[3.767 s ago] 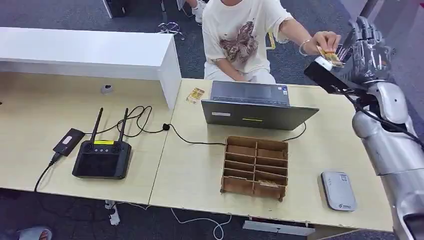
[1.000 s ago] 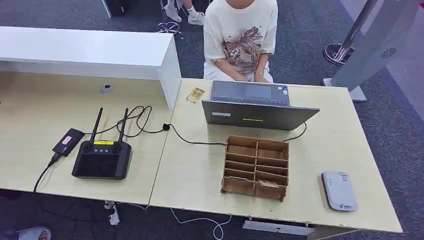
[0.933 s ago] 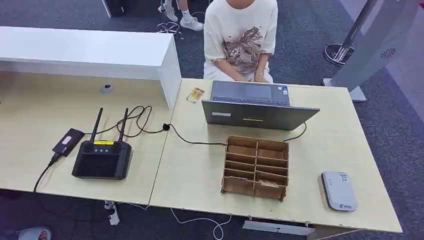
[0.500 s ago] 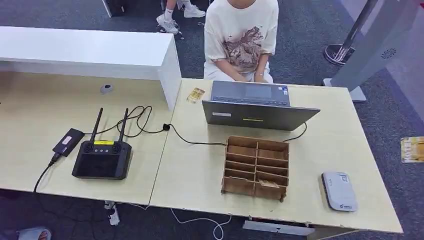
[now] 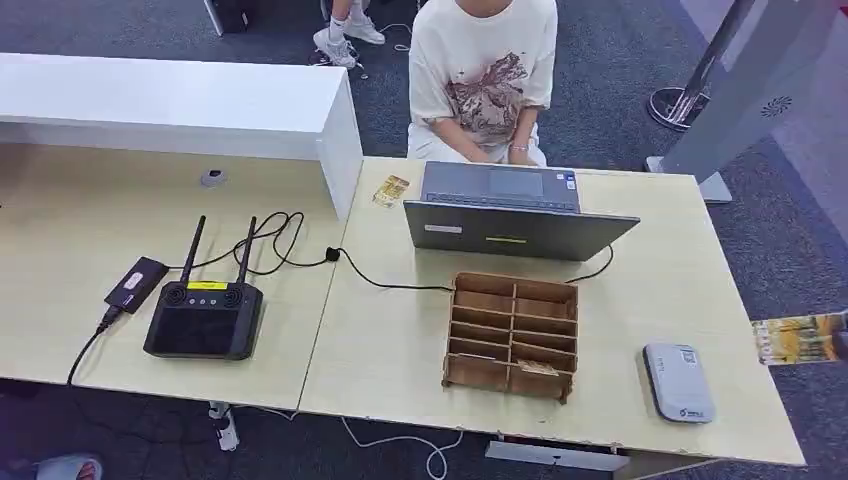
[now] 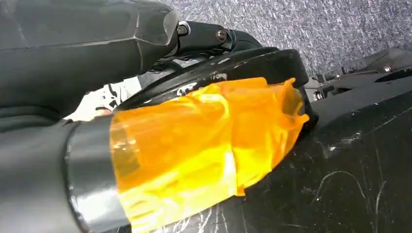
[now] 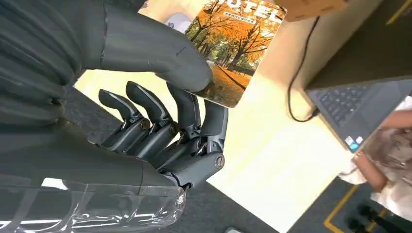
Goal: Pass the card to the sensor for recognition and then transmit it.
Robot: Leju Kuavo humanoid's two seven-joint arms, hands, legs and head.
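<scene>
Orange autumn-tree printed card (image 7: 232, 51) sits pinched between the right hand's (image 7: 160, 92) thumb and fingers, at the head view's right edge beside the grey sensor pad (image 5: 678, 381). Such a shallow pinch could let it slip before scanning. Whether the left hand (image 6: 145, 145) holds anything I cannot tell.

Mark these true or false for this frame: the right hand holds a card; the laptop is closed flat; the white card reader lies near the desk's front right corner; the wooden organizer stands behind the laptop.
1. The right hand holds a card: true, pinched under the thumb.
2. The laptop is closed flat: false, it stands open toward the person.
3. The white card reader lies near the desk's front right corner: true.
4. The wooden organizer stands behind the laptop: false, it sits in front, nearer the robot.
</scene>
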